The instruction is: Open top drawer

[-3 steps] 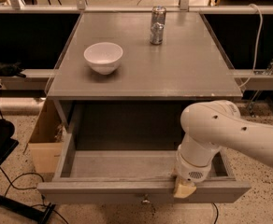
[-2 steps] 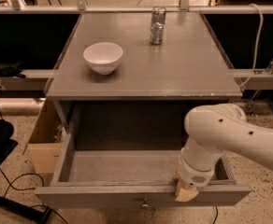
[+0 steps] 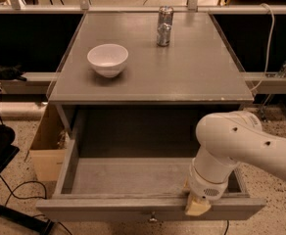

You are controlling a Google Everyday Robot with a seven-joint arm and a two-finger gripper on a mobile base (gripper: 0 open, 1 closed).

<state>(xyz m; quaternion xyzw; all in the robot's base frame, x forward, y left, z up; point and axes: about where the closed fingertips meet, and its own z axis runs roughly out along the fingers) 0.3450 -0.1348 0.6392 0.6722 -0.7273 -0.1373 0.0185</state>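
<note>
The top drawer [image 3: 108,207] is a wide grey drawer pulled far out from under the grey tabletop [image 3: 197,72]. Its inside is bare. A small round metal knob [image 3: 153,219] shows at the centre of its front, at the bottom edge of the view. My gripper [image 3: 198,207] hangs from the white arm [image 3: 241,141] that comes in from the right. It sits on the drawer's front rim, right of the knob. Only a tan fingertip shows over the rim.
A white bowl [image 3: 107,59] and a silver can [image 3: 164,26] stand on the tabletop. A cardboard box [image 3: 47,148] sits on the floor left of the drawer. Black cables [image 3: 15,207] and a dark object lie at the lower left. Metal rails run along both sides.
The drawer has slid a little further out toward the camera. My arm and gripper have moved toward the camera with its front rim.
</note>
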